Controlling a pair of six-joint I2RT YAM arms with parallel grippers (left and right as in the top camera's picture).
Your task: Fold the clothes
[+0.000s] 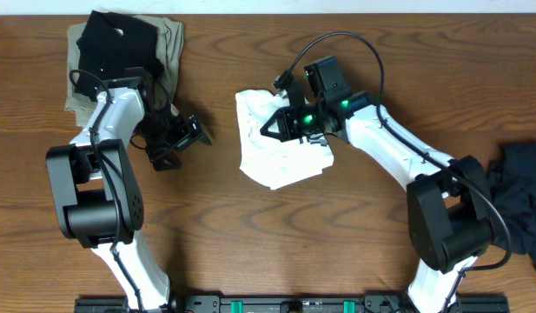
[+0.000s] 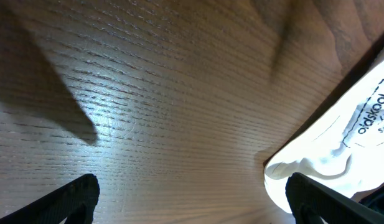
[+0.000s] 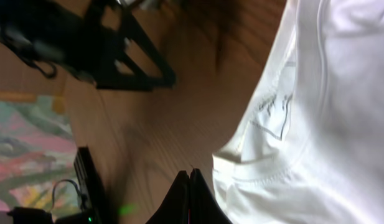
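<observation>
The white T-shirt point(image 1: 281, 148) lies in a wrinkled, roughly folded bundle at the middle of the table. My right gripper point(image 1: 272, 129) hovers over its left part. In the right wrist view its fingers point(image 3: 190, 180) are pressed together with nothing between them, just left of the shirt's collar and neck label point(image 3: 272, 118). My left gripper point(image 1: 185, 139) is open and empty over bare wood to the left of the shirt. In the left wrist view its fingers point(image 2: 192, 205) are wide apart, and the shirt's edge with its label point(image 2: 341, 149) shows at the right.
A folded black shirt point(image 1: 120, 39) lies on a folded khaki-olive garment point(image 1: 168, 39) at the back left, behind the left arm. A dark heap of clothes point(image 1: 519, 200) sits at the right edge. The wooden table point(image 1: 250, 235) shows between them.
</observation>
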